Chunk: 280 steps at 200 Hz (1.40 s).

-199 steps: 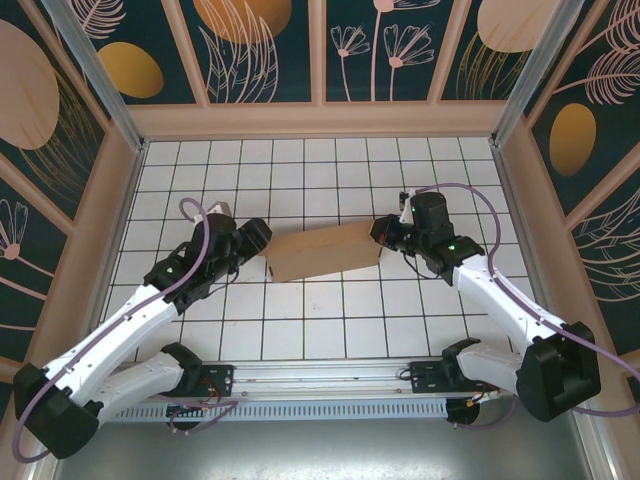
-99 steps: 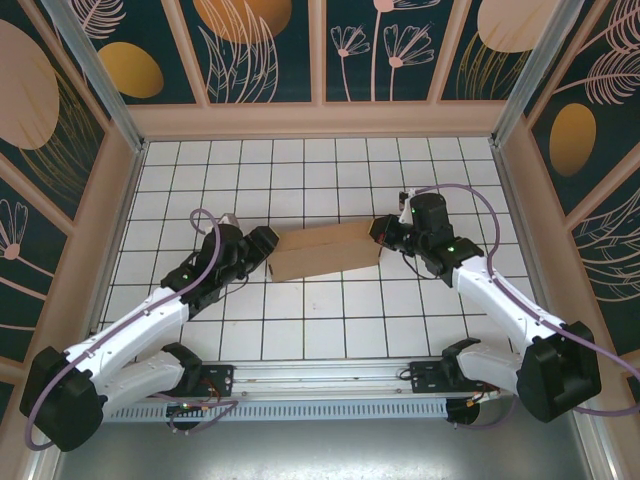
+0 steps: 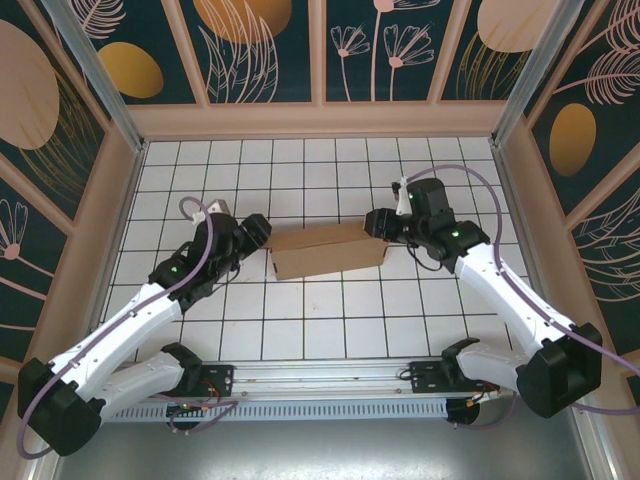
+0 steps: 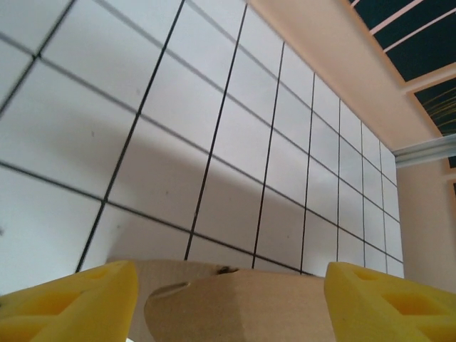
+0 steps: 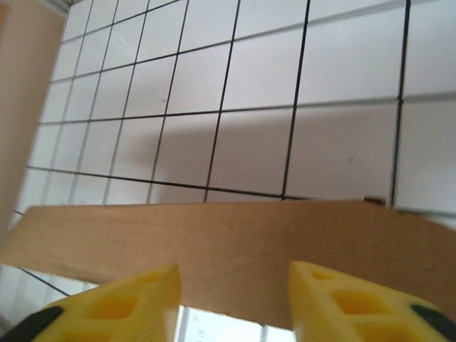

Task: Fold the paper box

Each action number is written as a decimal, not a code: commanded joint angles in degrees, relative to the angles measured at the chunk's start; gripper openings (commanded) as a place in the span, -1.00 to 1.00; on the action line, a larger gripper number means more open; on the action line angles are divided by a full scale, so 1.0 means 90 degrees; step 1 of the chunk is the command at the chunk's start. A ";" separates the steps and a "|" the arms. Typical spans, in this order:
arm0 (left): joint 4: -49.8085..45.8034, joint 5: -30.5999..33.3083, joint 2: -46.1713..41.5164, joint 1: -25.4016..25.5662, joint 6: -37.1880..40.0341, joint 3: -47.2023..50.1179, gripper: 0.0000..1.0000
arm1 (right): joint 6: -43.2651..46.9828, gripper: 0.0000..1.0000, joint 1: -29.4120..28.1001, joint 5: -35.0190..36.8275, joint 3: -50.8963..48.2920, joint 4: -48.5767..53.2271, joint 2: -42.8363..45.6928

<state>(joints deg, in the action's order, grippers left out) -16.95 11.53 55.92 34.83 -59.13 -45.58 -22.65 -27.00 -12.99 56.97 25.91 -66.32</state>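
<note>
The left gripper [image 4: 228, 281] sits at the bottom of the left wrist view with its jaws wide apart, and the end of the plain brown cardboard paper box [image 3: 325, 250] lies between them; I cannot tell whether they touch it. The right gripper [image 5: 234, 274] is also parted, with a cardboard edge crossing just above its tips. In the top view, the box lies mid-frame on the white, black-gridded tiled table [image 3: 340, 310], with a gripper at each end.

The surface [image 3: 300, 330] is white, with thin black lines that make little squares. Tall walls [image 3: 270, 50] stand on three sides. They are dark blue-green, with pale flowers [image 3: 350, 42] and big orange circles [image 3: 143, 70] painted on them. Light wooden strips [image 3: 320, 118] frame the walls. A shiny metal rail [image 3: 320, 378] runs along the near edge.
</note>
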 commanded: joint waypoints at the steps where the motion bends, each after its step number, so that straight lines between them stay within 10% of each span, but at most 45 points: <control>1: -0.0615 0.0565 0.0057 0.0018 0.0958 -0.0608 0.47 | 0.1039 0.04 -0.0027 0.0572 0.0533 0.0682 -0.0046; 41: -0.0665 0.0447 -0.0099 0.0026 0.2673 -0.0901 0.44 | 0.2522 0.11 -0.0072 0.1391 0.0687 0.0769 0.0005; 123: -0.0555 -0.1091 -0.1392 0.0022 0.6559 0.0028 0.18 | 0.7937 -0.10 0.0475 -0.0692 -0.1564 -0.1497 0.1885; 204: -0.0900 -0.1652 -0.1533 0.0026 0.7794 0.0335 0.33 | 0.8048 0.51 0.0658 -0.0738 -0.1892 -0.2120 0.1455; 280: -0.1488 -0.1490 -0.1534 0.0024 0.8181 -0.0264 0.28 | 0.8629 0.15 0.1643 -0.1496 -0.2286 -0.2223 0.1799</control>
<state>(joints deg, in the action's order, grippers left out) -28.16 -2.11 42.89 34.83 12.14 -44.84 51.57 -14.24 -21.82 36.25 6.37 -50.30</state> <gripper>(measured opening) 0.641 0.591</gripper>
